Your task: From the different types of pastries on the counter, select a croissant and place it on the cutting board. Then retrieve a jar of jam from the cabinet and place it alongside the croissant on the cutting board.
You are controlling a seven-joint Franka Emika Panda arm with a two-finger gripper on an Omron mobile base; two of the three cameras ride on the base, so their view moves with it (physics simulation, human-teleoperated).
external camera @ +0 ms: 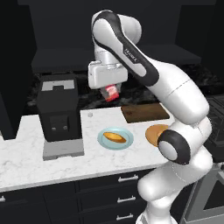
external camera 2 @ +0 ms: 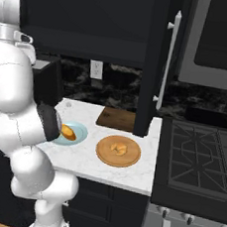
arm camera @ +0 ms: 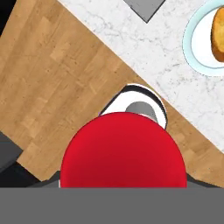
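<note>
My gripper is shut on the jar of jam, a small red jar hanging in the air above the counter, up and to the left of the cutting board's near-left corner. In the hand view the jar's red body hides my fingertips. The dark brown cutting board lies bare at the back of the counter. The small curved croissant rests on a round tan plate. An elongated pastry lies on a pale blue plate.
A black coffee machine stands left of the blue plate. The black cabinet's open door hangs over the cutting board's right end. A stove adjoins the counter on the right. My arm hides part of the tan plate.
</note>
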